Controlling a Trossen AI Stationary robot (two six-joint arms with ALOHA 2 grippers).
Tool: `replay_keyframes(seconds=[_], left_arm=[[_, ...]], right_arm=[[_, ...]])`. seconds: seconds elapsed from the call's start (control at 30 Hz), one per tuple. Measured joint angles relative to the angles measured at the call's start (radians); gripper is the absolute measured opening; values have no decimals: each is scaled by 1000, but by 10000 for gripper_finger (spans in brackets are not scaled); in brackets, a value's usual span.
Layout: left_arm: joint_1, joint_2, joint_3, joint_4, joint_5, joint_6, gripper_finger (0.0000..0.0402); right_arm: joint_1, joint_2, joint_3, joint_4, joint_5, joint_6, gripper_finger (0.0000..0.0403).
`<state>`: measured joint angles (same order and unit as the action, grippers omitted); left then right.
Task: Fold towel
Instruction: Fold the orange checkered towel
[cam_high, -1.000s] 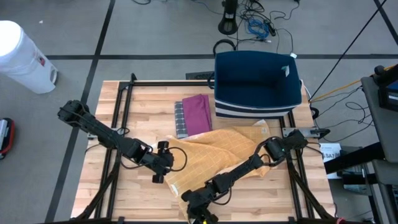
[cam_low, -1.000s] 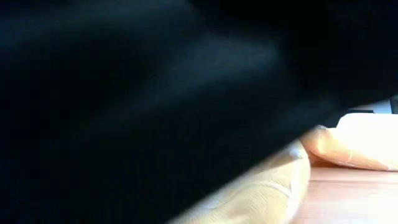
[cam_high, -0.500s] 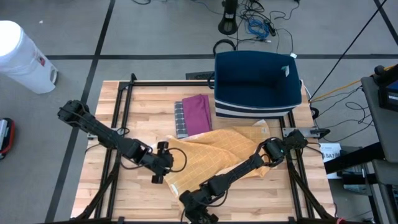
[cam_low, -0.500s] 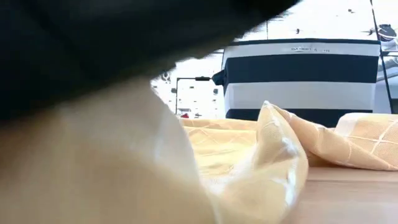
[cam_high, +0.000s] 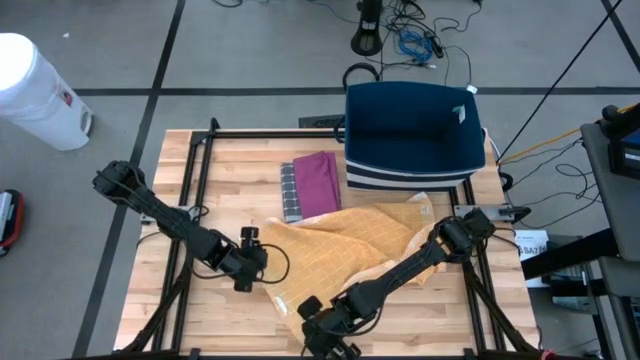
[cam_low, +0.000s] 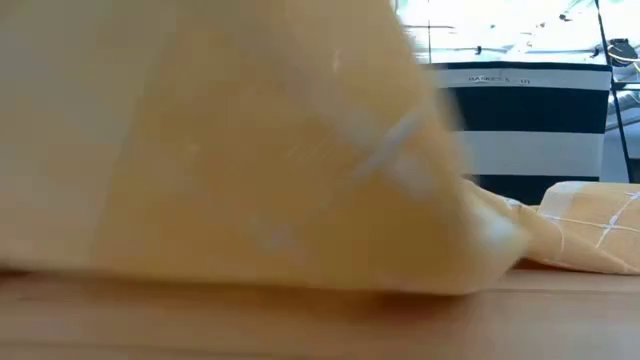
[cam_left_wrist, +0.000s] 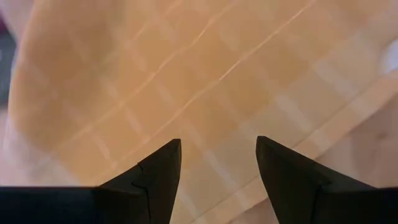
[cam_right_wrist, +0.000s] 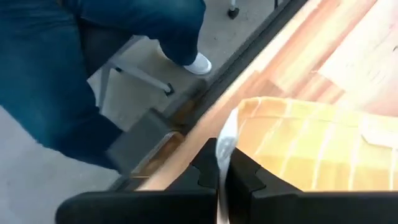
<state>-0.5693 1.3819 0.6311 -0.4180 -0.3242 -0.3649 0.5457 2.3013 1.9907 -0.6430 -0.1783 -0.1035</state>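
At table's front edge, right claw (cam_high: 318, 322) clenched on yellow towel (cam_high: 350, 245) corner, left claw (cam_high: 262, 256) released

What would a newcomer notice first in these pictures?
First, the yellow towel, lying crumpled across the middle of the table. The right hand is shut on its near corner at the table's front edge, while the left hand waits open at its left side. Behind stands a navy basket, with a folded purple cloth beside it.

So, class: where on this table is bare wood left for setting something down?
Bare wood lies at the table's far-left corner, left of the folded purple cloth. The middle is crowded: yellow towel, both arms, and the navy striped basket at the far right.
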Motion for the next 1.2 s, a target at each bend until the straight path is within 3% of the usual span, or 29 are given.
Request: replay_keyframes(seconds=[0.23, 0.53, 0.87, 1.03, 1.2], left_arm=[[-25, 0, -51, 17, -4, -94, 216], [-114, 0, -51, 150, 43, -82, 225], [-165, 0, -51, 25, 60, -182, 307], [-174, 0, -51, -3, 66, -187, 311], [-173, 0, -53, -55, 61, -203, 312]], right_arm=[[32, -79, 0, -148, 48, 89, 0], [51, -132, 0, -298, 109, 206, 0], [59, -139, 0, -370, 105, 253, 0], [75, -169, 0, -380, 112, 283, 0], [109, -227, 0, -379, 187, 310, 0]])
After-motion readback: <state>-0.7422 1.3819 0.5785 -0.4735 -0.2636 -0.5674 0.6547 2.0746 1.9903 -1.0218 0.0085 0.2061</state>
